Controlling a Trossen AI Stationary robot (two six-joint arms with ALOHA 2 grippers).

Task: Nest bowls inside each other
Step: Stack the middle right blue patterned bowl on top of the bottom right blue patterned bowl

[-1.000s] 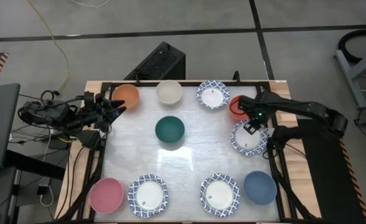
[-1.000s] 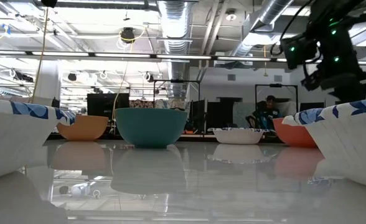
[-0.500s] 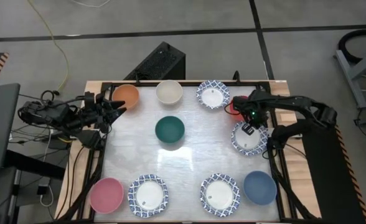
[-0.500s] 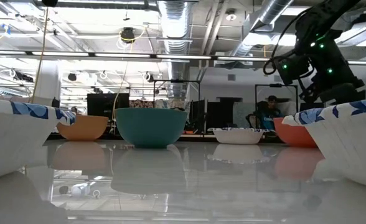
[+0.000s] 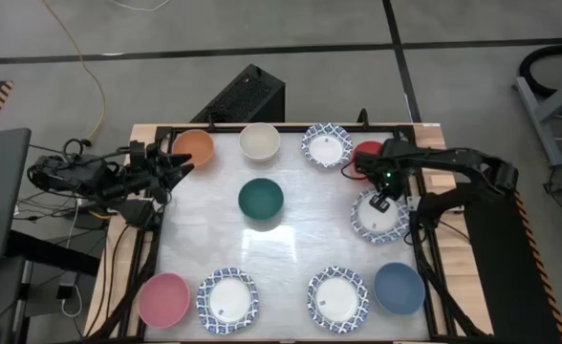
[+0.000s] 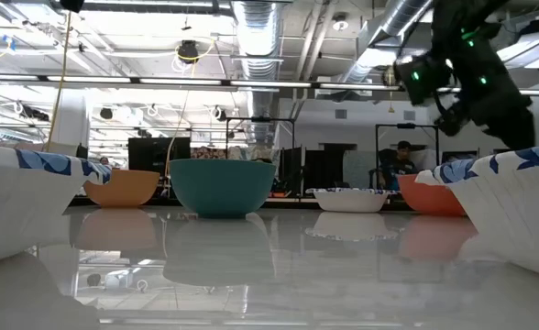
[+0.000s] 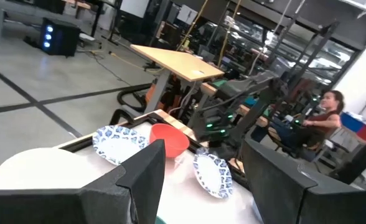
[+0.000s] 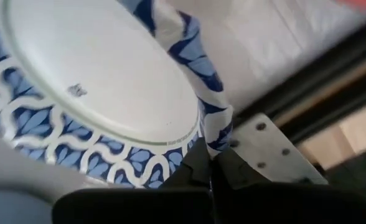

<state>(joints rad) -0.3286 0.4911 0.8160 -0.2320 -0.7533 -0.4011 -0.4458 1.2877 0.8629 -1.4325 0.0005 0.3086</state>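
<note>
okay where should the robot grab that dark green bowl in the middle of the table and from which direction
Probably by the rim, from straight above. The dark green bowl sits upright and open-side up with bare table all round it, so one finger could go inside the wall and one outside. Its rounded sides give little to squeeze. The right pincer grips the patterned bowl just so.

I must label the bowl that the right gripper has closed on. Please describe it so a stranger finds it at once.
Look along the table's right edge, about halfway down. The patterned bowl sits beside the red bowl; alone among the blue-and-white ones, the right gripper pinches its rim.
</note>
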